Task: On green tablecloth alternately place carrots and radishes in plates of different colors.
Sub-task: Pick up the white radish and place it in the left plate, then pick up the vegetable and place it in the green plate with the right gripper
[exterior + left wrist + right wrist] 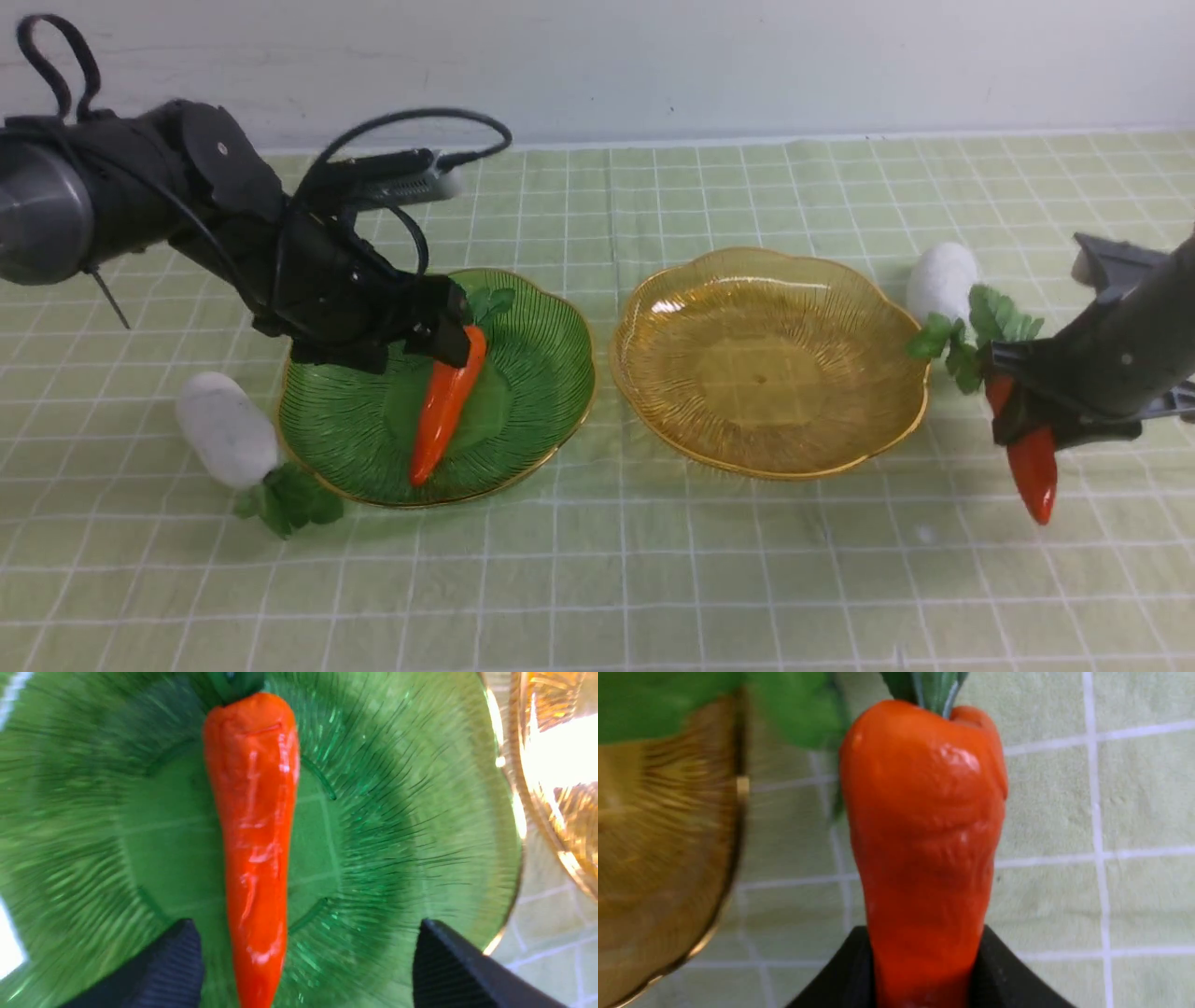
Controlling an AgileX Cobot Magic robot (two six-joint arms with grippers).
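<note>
Carrot one point(446, 401), glossy and tapered, lies in my ribbed dark green plate point(541, 373), left gripper point(306, 933) over it with the black fingers point(159, 970) spread apart, clear of it. My right gripper point(1022, 420) is clamped on carrot two point(1034, 471) at the scalloped amber plate's point(766, 364) 3 o'clock, over the gridded green tablecloth point(653, 579). Left radish point(227, 429), matte white, sits at the green plate's 8 o'clock, and right radish point(941, 280) at the amber one's 2 o'clock.

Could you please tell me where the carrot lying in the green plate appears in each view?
Front view: carrot on green plate, left of centre.
Left wrist view: across that plate, between two black fingers.
Right wrist view: absent; that is the other carrot.
Shared landmark: amber plate.
</note>
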